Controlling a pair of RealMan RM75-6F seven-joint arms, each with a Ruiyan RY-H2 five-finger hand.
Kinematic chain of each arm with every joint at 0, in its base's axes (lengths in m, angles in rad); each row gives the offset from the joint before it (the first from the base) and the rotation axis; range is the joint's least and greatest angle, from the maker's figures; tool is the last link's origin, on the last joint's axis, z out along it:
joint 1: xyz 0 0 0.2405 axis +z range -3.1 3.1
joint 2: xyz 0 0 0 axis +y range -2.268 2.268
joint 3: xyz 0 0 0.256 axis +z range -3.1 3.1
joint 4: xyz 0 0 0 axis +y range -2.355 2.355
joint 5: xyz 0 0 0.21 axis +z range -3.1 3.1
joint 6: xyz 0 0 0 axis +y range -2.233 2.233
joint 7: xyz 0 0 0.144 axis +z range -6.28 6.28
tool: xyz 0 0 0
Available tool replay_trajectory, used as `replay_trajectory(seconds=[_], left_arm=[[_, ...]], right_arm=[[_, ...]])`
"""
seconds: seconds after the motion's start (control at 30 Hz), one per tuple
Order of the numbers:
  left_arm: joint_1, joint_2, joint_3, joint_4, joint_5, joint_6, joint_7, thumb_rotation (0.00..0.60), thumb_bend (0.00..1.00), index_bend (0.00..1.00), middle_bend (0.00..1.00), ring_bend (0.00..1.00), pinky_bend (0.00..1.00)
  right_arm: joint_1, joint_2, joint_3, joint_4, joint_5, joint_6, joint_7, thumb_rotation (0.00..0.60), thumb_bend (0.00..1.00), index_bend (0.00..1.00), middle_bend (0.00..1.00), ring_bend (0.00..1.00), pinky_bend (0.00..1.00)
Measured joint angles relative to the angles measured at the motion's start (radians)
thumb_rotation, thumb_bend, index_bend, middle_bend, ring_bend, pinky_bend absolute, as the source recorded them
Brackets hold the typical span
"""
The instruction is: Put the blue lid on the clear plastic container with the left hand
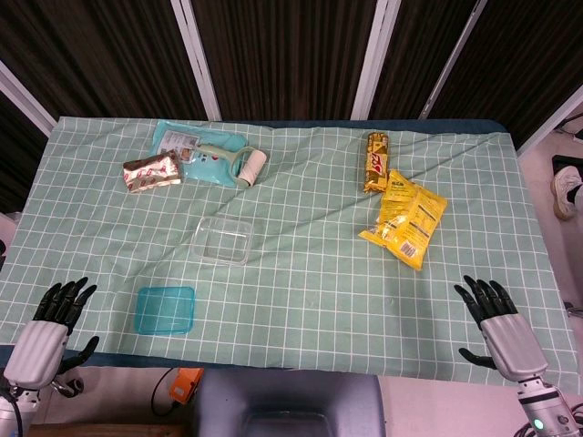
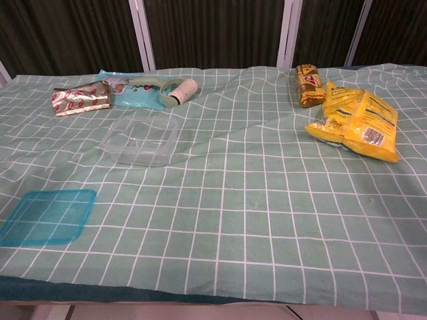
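The blue lid [image 1: 165, 309] [image 2: 45, 216] lies flat on the green checked cloth near the front left. The clear plastic container [image 1: 224, 239] [image 2: 141, 140] stands open-topped a little behind and to the right of it. My left hand [image 1: 50, 326] hovers at the table's front left corner, left of the lid, fingers spread and holding nothing. At the front right corner my right hand [image 1: 496, 320] is likewise spread and empty. Neither hand shows in the chest view.
At the back left lie a silver-red packet [image 1: 152, 171], a teal pouch [image 1: 196, 153] and a lint roller [image 1: 239, 164]. A brown-gold snack bar pack [image 1: 375, 161] and a yellow snack bag [image 1: 407, 217] sit at the back right.
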Motion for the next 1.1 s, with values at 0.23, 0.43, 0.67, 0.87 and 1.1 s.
replay_trajectory(seconds=[0.23,0.43,0.67,0.87,1.1], left_arm=[[-0.062,-0.006,0.01,0.056,0.101,-0.041,-0.218,0.6,0.23,0.0,0.0,0.0,0.0],[-0.199,-0.062,0.014,0.18,0.196,-0.132,-0.527,0.6,0.19,0.0,0.0,0.0,0.0],[-0.366,-0.195,0.021,0.413,0.243,-0.3,-0.761,0.6,0.19,0.0,0.0,0.0,0.0],[-0.436,-0.275,0.048,0.545,0.239,-0.43,-0.784,0.6,0.19,0.0,0.0,0.0,0.0],[-0.446,-0.309,0.077,0.605,0.201,-0.472,-0.777,0.6,0.19,0.0,0.0,0.0,0.0]], right_arm=[[0.008,-0.001,0.003,-0.006,0.001,-0.012,0.007,0.6,0.2,0.0,0.0,0.0,0.0],[0.015,-0.006,0.002,-0.01,0.004,-0.026,-0.001,0.6,0.2,0.0,0.0,0.0,0.0],[0.015,-0.007,0.003,-0.006,0.016,-0.032,0.006,0.6,0.2,0.0,0.0,0.0,0.0],[0.021,-0.011,0.009,-0.004,0.032,-0.048,-0.001,0.6,0.2,0.0,0.0,0.0,0.0],[0.024,-0.013,0.012,-0.007,0.043,-0.055,-0.006,0.6,0.2,0.0,0.0,0.0,0.0]])
